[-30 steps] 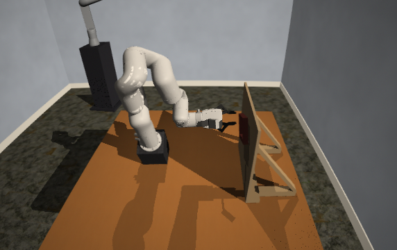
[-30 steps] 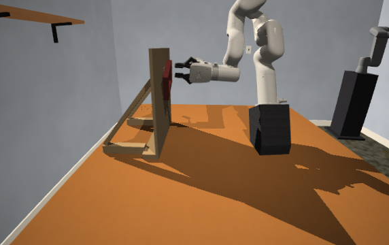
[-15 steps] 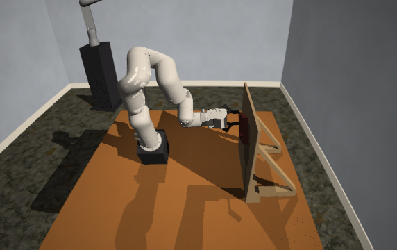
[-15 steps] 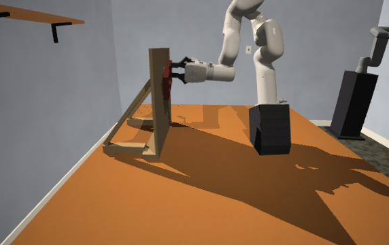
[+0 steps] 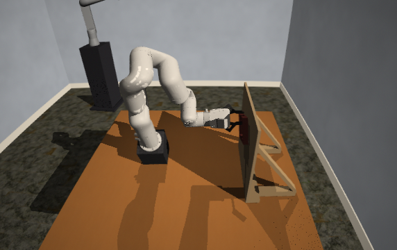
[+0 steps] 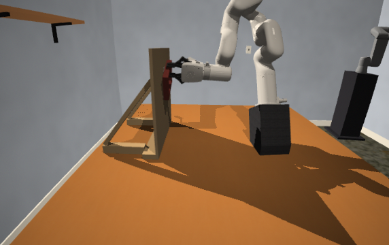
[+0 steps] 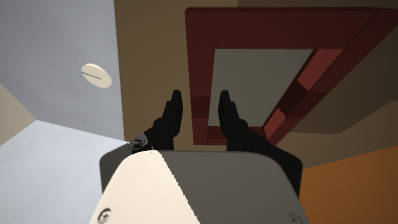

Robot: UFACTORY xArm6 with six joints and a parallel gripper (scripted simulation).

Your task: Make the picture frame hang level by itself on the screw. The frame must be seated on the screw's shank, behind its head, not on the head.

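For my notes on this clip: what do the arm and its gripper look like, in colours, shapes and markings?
The arm is glossy off-white, built of rounded tubular links, and rises from a dark square pedestal. The gripper has a pale grey-white boxy body with a round disc on its side and two black, tapered fingers. No cables show.

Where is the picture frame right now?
The red frame sits against the upright wooden board, on the arm's side near the top. In the wrist view, the half-open gripper straddles its near bar.
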